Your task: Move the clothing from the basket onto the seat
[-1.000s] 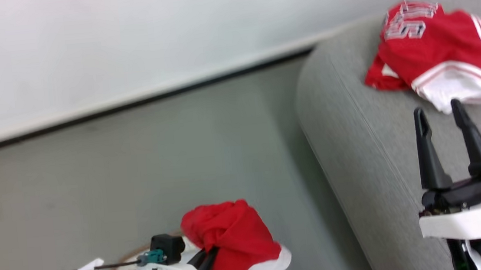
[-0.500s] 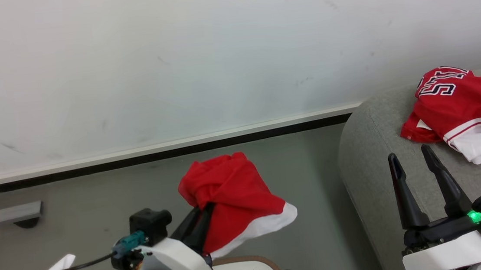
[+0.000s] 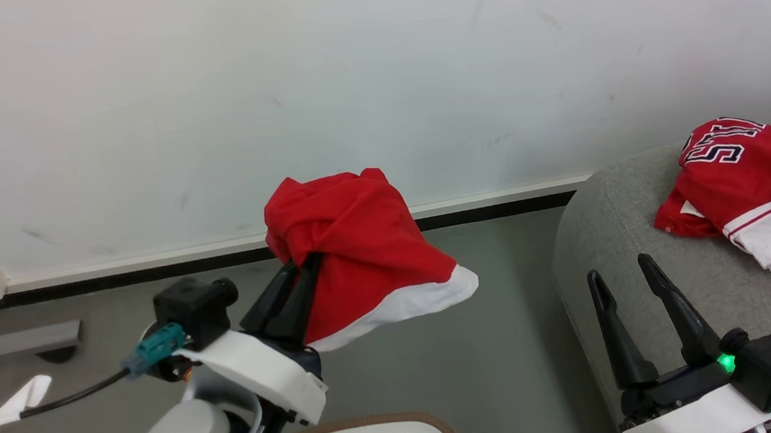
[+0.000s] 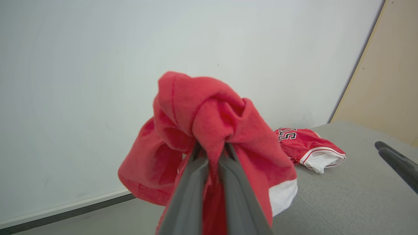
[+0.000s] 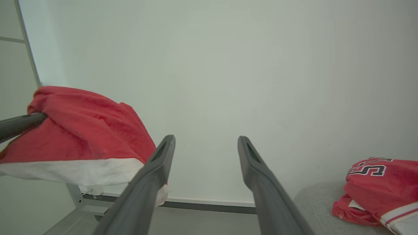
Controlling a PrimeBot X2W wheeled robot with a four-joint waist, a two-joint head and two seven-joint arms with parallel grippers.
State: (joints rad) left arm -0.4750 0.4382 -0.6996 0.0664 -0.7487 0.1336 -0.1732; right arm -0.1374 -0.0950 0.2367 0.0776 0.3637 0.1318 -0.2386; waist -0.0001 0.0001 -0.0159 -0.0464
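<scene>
Plainly, the soft red garment with a white hem (image 3: 361, 260) hangs bunched over the left gripper (image 4: 210, 150), whose dark fingers (image 4: 187, 186) are pinched tight on a fold of it, above the white perforated basket with its tan rim (image 3: 376, 424). The light-grey upholstered sofa (image 3: 609, 225) lies to the robot's right across a strip of floor (image 3: 508, 345), the lettered red jersey (image 3: 738, 175) already on it. The right gripper (image 3: 618, 269) stands nearer the sofa, spread and empty. The left wrist view makes the pinch plain; the head view gives the gap to cross.
</scene>
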